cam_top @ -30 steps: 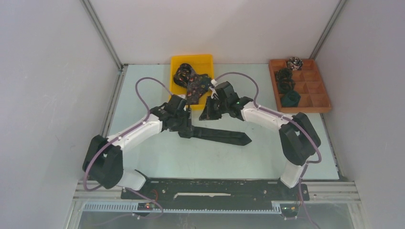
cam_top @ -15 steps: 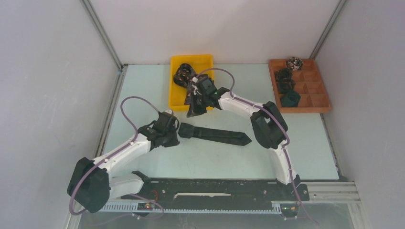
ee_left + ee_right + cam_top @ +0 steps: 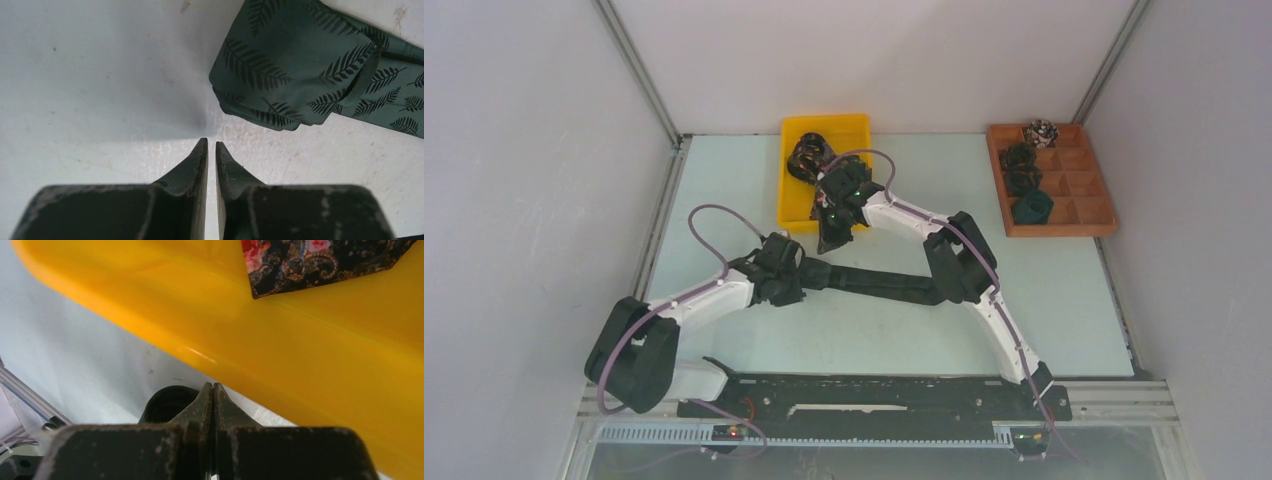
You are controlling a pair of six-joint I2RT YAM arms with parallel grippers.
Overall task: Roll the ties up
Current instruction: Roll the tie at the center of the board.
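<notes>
A dark green tie with a black fern pattern lies flat across the table; its folded left end shows at the upper right of the left wrist view. My left gripper sits just short of that end, over bare table. Its jaws are almost together with only a thin slit, and nothing is between them. My right gripper is shut and empty, low by the near outer wall of the yellow tray. A floral tie's pointed end lies inside the tray.
More dark patterned ties are bundled in the yellow tray's far part. A wooden divided box at the back right holds rolled ties. The right arm's elbow covers the green tie's right end.
The left gripper's jaws closed from wide to nearly together, and it pulled left off the tie, then came back beside its end. The right arm swung left to the tray's near wall.
</notes>
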